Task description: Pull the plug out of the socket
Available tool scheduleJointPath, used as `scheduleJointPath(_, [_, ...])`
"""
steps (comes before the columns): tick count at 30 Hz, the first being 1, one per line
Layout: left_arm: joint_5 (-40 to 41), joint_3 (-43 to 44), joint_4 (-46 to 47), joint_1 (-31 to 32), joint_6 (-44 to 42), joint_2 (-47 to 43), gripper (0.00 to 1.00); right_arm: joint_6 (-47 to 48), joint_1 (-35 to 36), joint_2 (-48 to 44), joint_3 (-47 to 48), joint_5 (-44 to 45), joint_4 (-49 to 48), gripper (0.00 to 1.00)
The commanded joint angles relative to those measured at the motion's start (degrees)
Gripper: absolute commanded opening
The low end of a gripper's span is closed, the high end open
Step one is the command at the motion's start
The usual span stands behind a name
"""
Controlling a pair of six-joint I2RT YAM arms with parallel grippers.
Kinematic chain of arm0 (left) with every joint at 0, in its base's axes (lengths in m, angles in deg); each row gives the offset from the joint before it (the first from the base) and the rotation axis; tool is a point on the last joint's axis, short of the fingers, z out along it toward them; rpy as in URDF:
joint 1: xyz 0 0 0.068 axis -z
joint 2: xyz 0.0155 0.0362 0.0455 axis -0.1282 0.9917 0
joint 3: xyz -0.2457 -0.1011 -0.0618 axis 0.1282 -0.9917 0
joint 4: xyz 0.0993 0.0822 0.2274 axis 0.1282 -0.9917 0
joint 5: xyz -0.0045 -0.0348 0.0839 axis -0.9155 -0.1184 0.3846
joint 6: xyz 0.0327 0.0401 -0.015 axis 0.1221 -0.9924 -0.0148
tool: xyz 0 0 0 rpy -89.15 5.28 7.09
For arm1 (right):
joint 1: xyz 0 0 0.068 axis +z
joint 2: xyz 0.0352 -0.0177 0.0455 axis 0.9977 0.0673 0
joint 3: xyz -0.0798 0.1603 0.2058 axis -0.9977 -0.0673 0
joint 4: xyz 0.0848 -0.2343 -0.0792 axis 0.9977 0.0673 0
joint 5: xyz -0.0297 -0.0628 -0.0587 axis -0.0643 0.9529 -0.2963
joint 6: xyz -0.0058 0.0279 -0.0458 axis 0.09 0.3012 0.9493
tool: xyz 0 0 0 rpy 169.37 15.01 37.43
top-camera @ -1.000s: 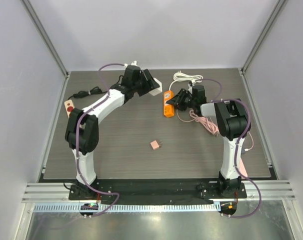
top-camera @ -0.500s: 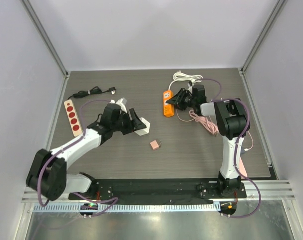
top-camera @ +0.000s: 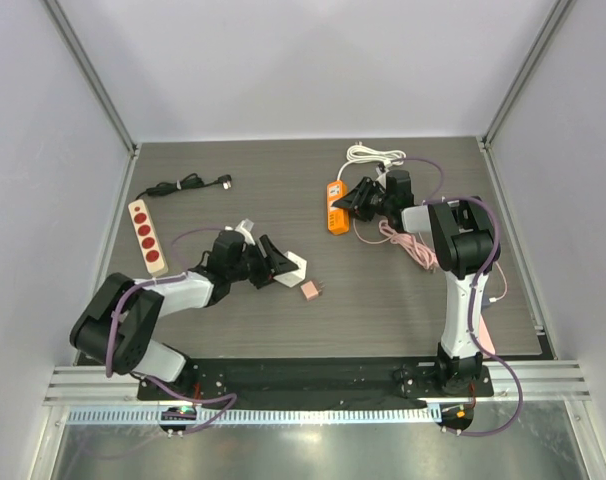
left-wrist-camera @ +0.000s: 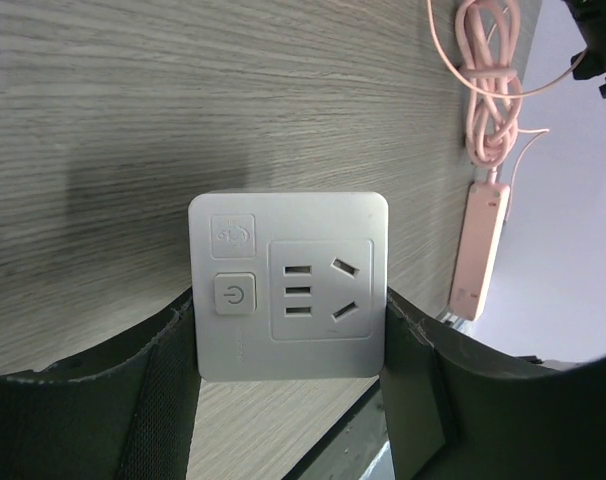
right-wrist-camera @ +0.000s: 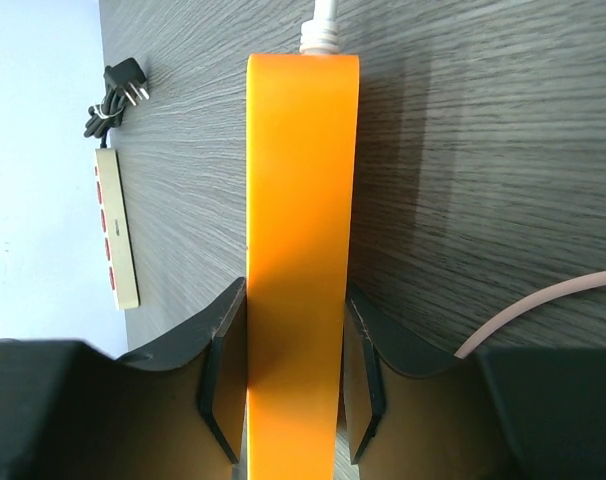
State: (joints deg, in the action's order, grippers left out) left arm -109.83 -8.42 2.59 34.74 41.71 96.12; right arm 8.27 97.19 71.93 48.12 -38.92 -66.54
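The plug is a white square adapter (top-camera: pixel 296 267) with a power button and socket holes on its face (left-wrist-camera: pixel 288 285). My left gripper (top-camera: pixel 281 268) is shut on it, a finger (left-wrist-camera: pixel 168 345) pressed against each side, low over the table's middle. The socket is an orange power strip (top-camera: pixel 335 208) at the back, with a white cord leaving its far end. In the right wrist view my right gripper (right-wrist-camera: pixel 295 385) is shut on the orange strip (right-wrist-camera: pixel 301 200), a pad (right-wrist-camera: pixel 223 385) flat against each long side. Plug and strip are well apart.
A small pink block (top-camera: pixel 311 290) lies just right of the white plug. A beige strip with red sockets (top-camera: pixel 147 236) and a black cable (top-camera: pixel 188 184) lie at the left. A coiled white cord (top-camera: pixel 373 155) and a pink cable (top-camera: pixel 408 245) lie near the right arm.
My left arm has carried the white plug from beside the orange strip at the back down toward the near middle, beside the pink block. The right gripper and strip have not moved.
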Motion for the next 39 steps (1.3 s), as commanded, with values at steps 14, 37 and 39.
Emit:
scheduleJointPath(14, [-0.9, -0.3, 15.4, 1.9, 5.7, 9.1, 0.35, 4.1, -0.6, 3.8, -0.4, 2.1, 2.2, 0.01])
scheduleJointPath(37, [20.3, 8.6, -37.8, 1.9, -9.1, -26.4, 0.95, 5.3, -0.6, 3.7, 0.0, 2.5, 2.4, 0.09])
scheduleJointPath(39, [22.0, 9.0, -38.6, 1.9, -8.9, -28.9, 0.94, 6.0, -0.6, 4.2, 0.4, 2.8, 3.1, 0.15])
